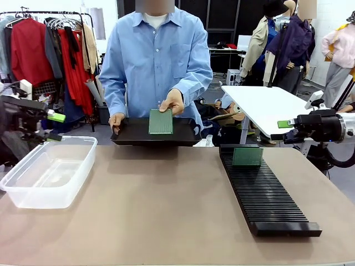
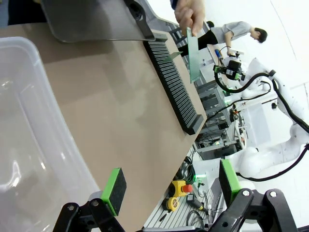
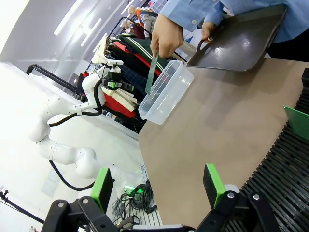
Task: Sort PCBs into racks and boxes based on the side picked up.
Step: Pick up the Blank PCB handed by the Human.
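Across the table a person's hand holds a green PCB (image 1: 160, 121) (image 2: 193, 55) (image 3: 151, 75) upright over a black tray (image 1: 183, 136). A second PCB (image 1: 247, 157) (image 3: 295, 116) stands in a far slot of the long black rack (image 1: 266, 191) (image 2: 174, 84) (image 3: 285, 164). The clear tub (image 1: 47, 172) (image 2: 29, 135) (image 3: 166, 94) sits at the left, with nothing in it. My left gripper (image 1: 55, 127) (image 2: 171, 186) hovers open above the tub's far left corner. My right gripper (image 1: 281, 130) (image 3: 158, 187) is open past the rack's far right end. Both grippers hold nothing.
The person's other hand grips the tray (image 2: 96, 19) (image 3: 241, 41) at the table's far edge. Bare brown tabletop (image 1: 161, 210) lies between tub and rack. A white side table (image 1: 266, 102) stands behind at the right, and a clothes rail (image 1: 50, 44) at the back left.
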